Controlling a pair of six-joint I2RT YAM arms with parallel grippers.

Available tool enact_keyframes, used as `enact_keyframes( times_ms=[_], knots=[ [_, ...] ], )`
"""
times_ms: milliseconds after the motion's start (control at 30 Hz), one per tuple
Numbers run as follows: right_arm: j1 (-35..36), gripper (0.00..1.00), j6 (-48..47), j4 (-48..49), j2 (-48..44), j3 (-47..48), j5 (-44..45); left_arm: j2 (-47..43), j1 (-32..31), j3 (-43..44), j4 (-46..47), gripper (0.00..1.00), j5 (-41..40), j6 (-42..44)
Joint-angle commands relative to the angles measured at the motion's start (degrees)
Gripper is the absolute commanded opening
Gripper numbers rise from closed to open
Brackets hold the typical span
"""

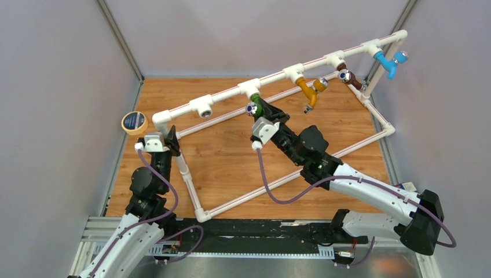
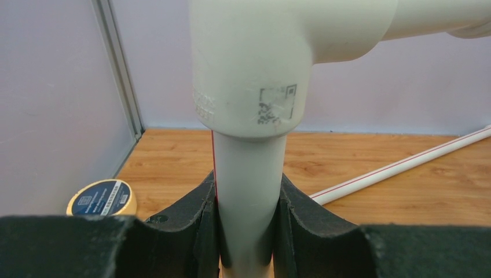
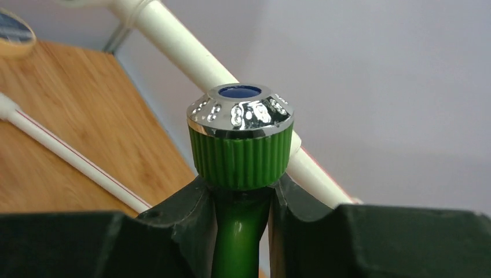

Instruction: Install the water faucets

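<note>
The green faucet with its silvery blue-dotted knob sits just below a white T fitting on the raised pipe. My right gripper is shut on the green faucet's stem, below the ribbed knob. My left gripper is shut on the upright white pipe under the corner elbow. Orange, brown and blue faucets hang from fittings further right. An empty T fitting is at the left of the pipe.
The white pipe frame lies on the wooden floor, its low rails crossing the middle. A roll of tape lies at the left wall and also shows in the left wrist view. Grey walls close in on both sides.
</note>
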Motion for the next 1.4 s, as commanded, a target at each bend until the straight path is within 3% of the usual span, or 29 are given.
enact_keyframes(
  times_ms=[0, 133, 267, 400, 467, 567, 733, 900, 933, 1067, 1267, 1367],
  knots=[
    [0.13, 0.03, 48.66, 22.98, -1.08, -1.65, 5.92, -0.10, 0.22, 0.73, -3.56, 0.00, -0.12, -0.46],
    [0.04, 0.00, 84.87, 29.00, -0.11, -4.30, 25.93, 0.25, 0.22, 0.56, -3.39, 0.00, 0.22, -0.55],
    [-0.22, 0.00, 120.22, 18.73, 1.91, -2.55, 36.17, 0.17, 0.13, 0.65, -3.39, 0.00, 0.32, -0.63],
    [-0.40, 0.00, 126.53, 18.27, 3.49, -1.40, 37.67, -0.10, 0.22, 0.65, -3.56, 0.00, 0.14, -0.63],
    [-0.31, 0.01, 123.56, 19.76, 3.06, -1.93, 37.50, -0.19, 0.22, 0.56, -3.57, 0.00, 0.14, -0.63],
    [-0.31, 0.17, 117.50, 20.56, 1.21, -3.42, 35.31, -0.19, 0.22, 0.56, -3.39, 0.00, -0.21, -0.55],
    [-0.31, 0.53, 103.01, 24.15, -2.30, -8.07, 27.14, 0.08, 0.22, 0.47, -3.04, 0.00, -0.39, -0.19],
    [-0.40, 0.82, 86.93, 25.92, -8.18, -11.77, 22.22, 0.16, 0.22, 0.47, -3.21, 0.00, -0.74, 0.16],
    [-0.31, 1.00, 82.89, 25.14, -9.59, -11.77, 20.90, 0.16, 0.31, 0.38, -3.21, 0.00, -0.83, 0.16],
    [-0.40, 1.00, 60.34, 17.68, -15.03, -10.02, 15.80, 0.69, 0.22, 0.47, -3.13, 0.00, -0.57, 0.33],
    [-0.40, 1.00, 15.07, -8.39, -20.41, -3.52, -1.49, 1.04, 0.31, 0.38, -3.21, 0.00, -0.30, 0.25],
    [-0.31, 1.00, -1.21, -17.57, -21.73, -2.72, -6.96, 1.22, 0.22, 0.47, -3.21, 0.00, -0.21, 0.25]
  ],
)
